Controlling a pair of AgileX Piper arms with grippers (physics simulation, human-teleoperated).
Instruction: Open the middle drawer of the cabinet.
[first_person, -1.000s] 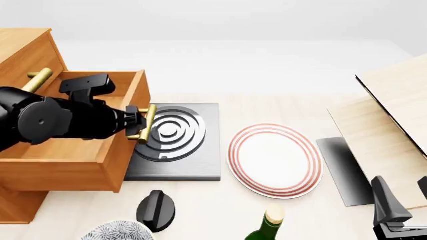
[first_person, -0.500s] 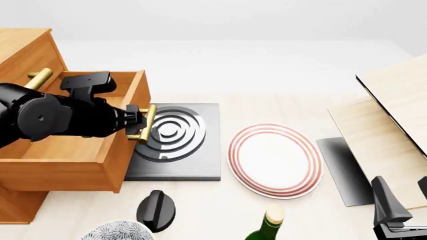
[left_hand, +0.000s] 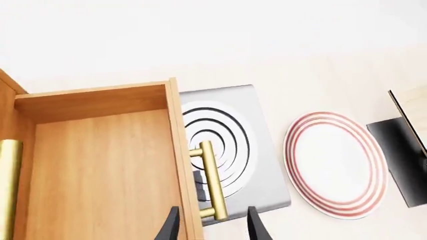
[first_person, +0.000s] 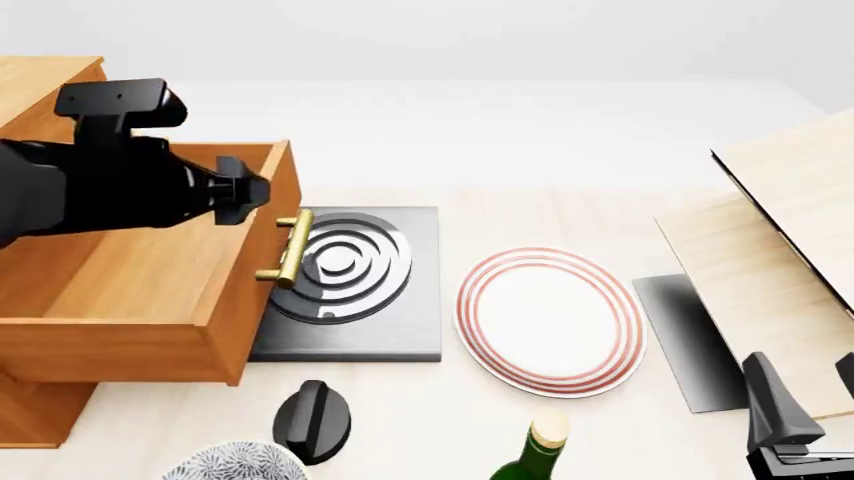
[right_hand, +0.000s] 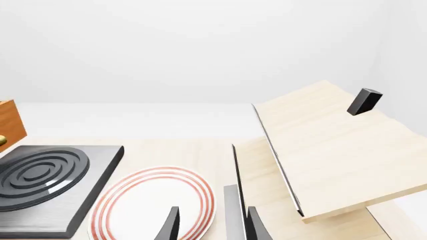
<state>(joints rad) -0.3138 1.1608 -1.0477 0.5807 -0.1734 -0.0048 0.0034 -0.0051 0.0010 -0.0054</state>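
Note:
The cabinet stands at the table's left edge. Its middle drawer is pulled far out over the grey stove plate, with its brass bar handle on the front. My left gripper hovers above the drawer's front edge, apart from the handle. In the left wrist view the left gripper is open above the handle, holding nothing. My right gripper rests at the front right corner, and the right gripper shows open and empty in its wrist view.
A red-ringed white plate lies right of the stove plate. Pale wooden boards lean at the right over a dark slab. A black knob, a patterned bowl and a green bottle sit along the front edge.
My left gripper has let go of the brass handle and risen up and back over the drawer. The drawer stays pulled out. The right arm has not moved.

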